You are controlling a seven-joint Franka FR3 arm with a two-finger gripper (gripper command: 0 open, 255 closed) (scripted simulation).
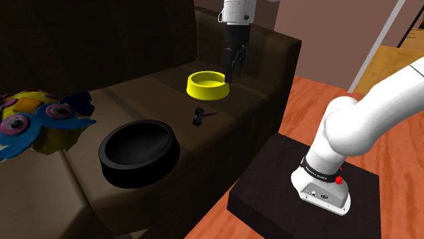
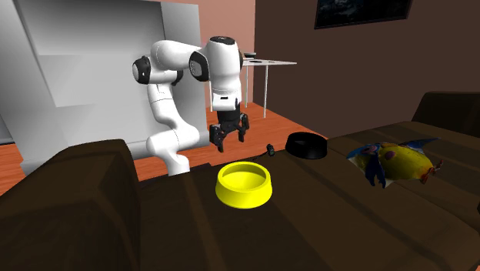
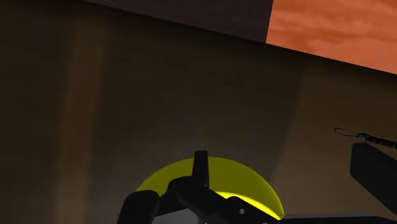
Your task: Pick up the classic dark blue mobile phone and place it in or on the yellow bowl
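Gripper (image 1: 234, 70) is empty above the yellow bowl (image 1: 204, 89), at its 1 o'clock rim in your shoulder view; a small black object (image 1: 198, 117) lies at the bowl's 6 o'clock.

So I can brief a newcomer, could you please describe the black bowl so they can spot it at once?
Find the dark brown sofa in front of the robot. On its seat, between a colourful stuffed toy and a yellow bowl, sits the black bowl. It is the only black one; the other bowl is bright yellow.
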